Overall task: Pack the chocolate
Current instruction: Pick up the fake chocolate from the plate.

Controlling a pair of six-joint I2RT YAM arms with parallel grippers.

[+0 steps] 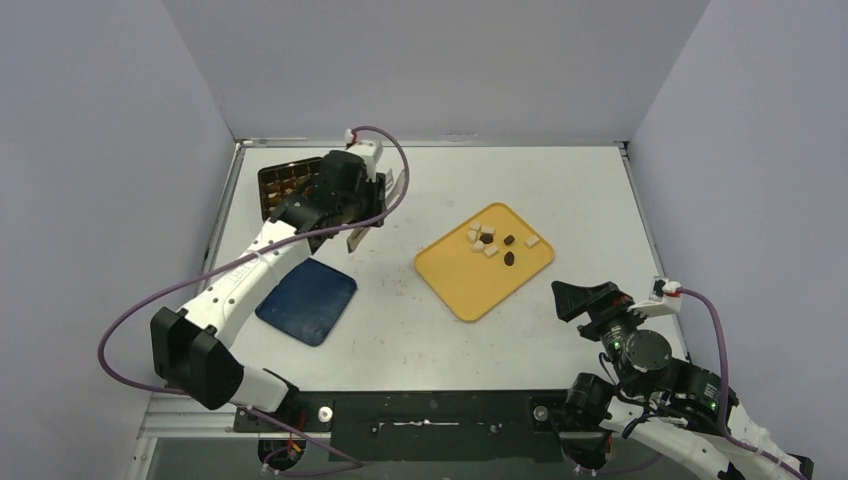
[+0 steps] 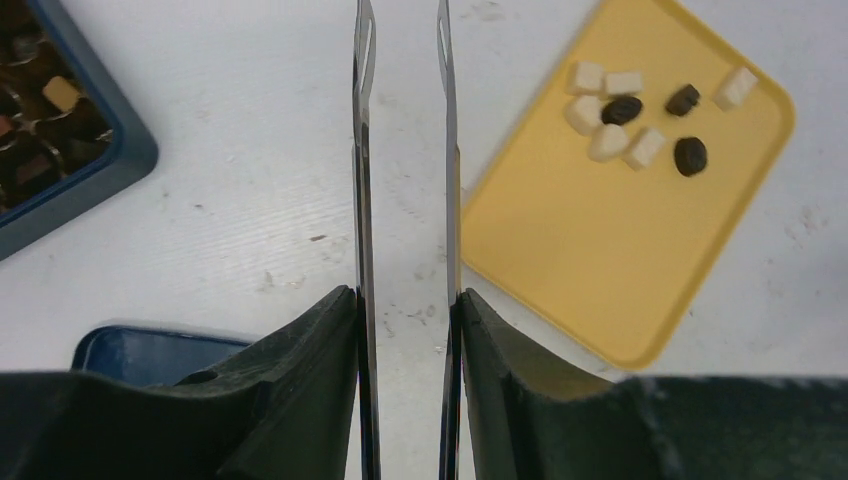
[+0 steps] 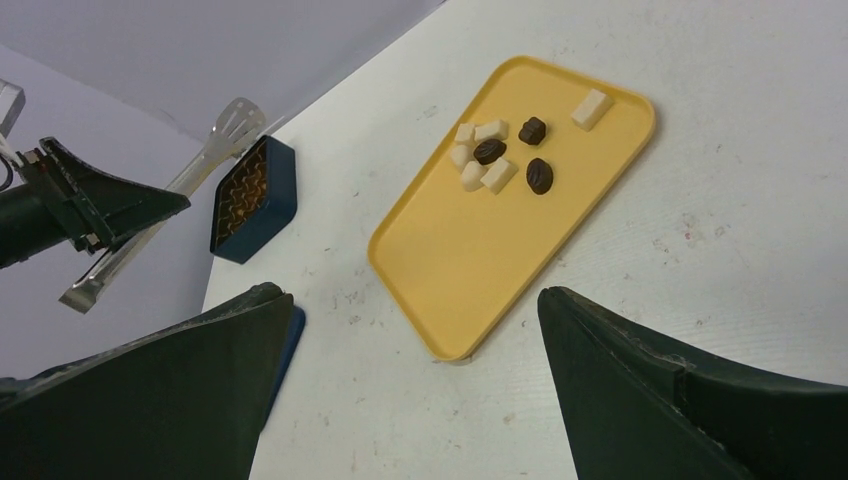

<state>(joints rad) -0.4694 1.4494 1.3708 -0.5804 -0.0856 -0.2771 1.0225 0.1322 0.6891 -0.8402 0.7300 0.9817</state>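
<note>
Several cream-white and dark brown chocolate pieces [image 1: 495, 240] lie at the far end of a yellow tray [image 1: 470, 285]. They also show in the left wrist view [image 2: 640, 115] and the right wrist view [image 3: 505, 155]. A dark blue box [image 1: 285, 180] at the back left holds more pieces [image 2: 40, 110]. My left gripper [image 1: 362, 205] hovers beside the box, shut on long metal tongs [image 2: 362, 150]. The tongs' tips stand apart and hold nothing. My right gripper [image 1: 580, 295] is open and empty, near the tray's front right.
A dark blue lid [image 1: 307, 300] lies flat on the table left of the tray, in front of the box. Grey walls close in the table on the left, back and right.
</note>
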